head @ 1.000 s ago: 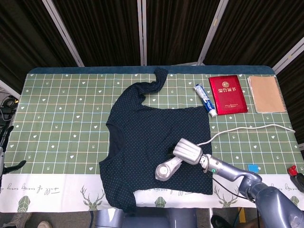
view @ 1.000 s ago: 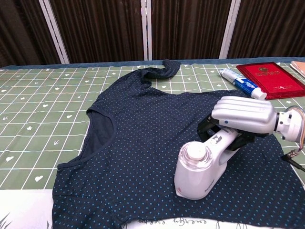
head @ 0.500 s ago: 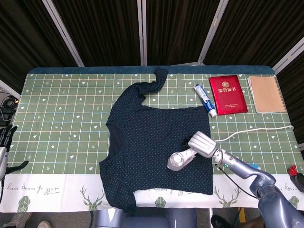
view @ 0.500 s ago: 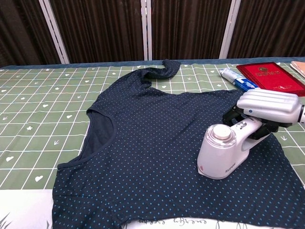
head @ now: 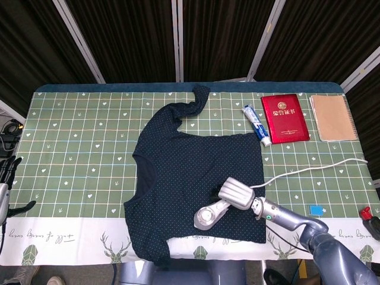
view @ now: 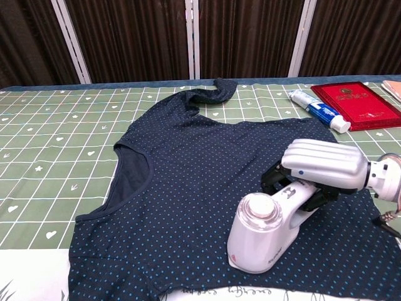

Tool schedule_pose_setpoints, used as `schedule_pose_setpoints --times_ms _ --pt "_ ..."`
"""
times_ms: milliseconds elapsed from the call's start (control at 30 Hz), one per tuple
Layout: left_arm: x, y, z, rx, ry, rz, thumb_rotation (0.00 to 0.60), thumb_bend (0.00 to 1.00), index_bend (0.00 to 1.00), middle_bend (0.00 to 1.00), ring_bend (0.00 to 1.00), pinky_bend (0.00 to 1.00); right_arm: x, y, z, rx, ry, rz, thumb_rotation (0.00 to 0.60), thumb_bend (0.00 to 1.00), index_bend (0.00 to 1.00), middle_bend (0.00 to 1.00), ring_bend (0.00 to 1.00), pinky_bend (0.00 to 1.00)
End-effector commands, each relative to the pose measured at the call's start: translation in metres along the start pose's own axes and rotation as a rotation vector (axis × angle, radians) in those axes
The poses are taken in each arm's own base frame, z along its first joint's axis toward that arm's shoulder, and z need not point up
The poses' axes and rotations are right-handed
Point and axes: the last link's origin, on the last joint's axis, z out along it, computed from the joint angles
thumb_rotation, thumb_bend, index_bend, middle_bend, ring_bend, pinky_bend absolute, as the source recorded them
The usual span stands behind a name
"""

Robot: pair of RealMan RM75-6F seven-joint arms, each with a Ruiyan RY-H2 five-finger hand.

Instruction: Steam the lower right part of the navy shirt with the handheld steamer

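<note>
The navy dotted shirt (head: 196,172) (view: 188,182) lies flat across the middle of the table. My right hand (head: 236,195) (view: 322,166) grips the handle of the white handheld steamer (head: 209,216) (view: 263,232), whose head rests on the shirt's lower right part near the side seam. The steamer's white cord (head: 309,169) runs off to the right. My left hand (head: 7,178) shows only at the far left edge of the head view, off the table, with its fingers apart and nothing in it.
A toothpaste tube (head: 256,124) (view: 319,110), a red booklet (head: 285,117) (view: 355,103) and a tan notebook (head: 332,117) lie at the back right. A small blue item (head: 316,209) sits near the right front. The green checked cloth (head: 77,148) covers the table.
My right hand slid the steamer right and away half a second ago, then back left and toward the side seam now. The cord shifted with it.
</note>
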Motion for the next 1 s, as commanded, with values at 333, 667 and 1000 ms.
schedule_pose_setpoints --times_ms 333,667,1000 --pt "0.001 -0.003 0.001 0.008 0.0 0.0 0.6 0.0 0.0 0.0 0.0 0.0 -0.002 -0.018 0.016 0.046 0.019 0.005 0.6 0.62 0.78 0.64 0.68 0.93" --pt "-0.001 -0.001 0.001 0.004 -0.006 0.006 0.6 0.0 0.0 0.0 0.0 0.0 0.003 0.015 -0.015 -0.058 0.002 -0.11 0.6 0.6 0.78 0.64 0.68 0.93" --pt "-0.002 0.0 0.001 0.003 -0.006 0.01 0.6 0.0 0.0 0.0 0.0 0.0 0.018 0.05 -0.052 -0.204 0.002 -0.102 0.6 0.6 0.78 0.64 0.68 0.93"
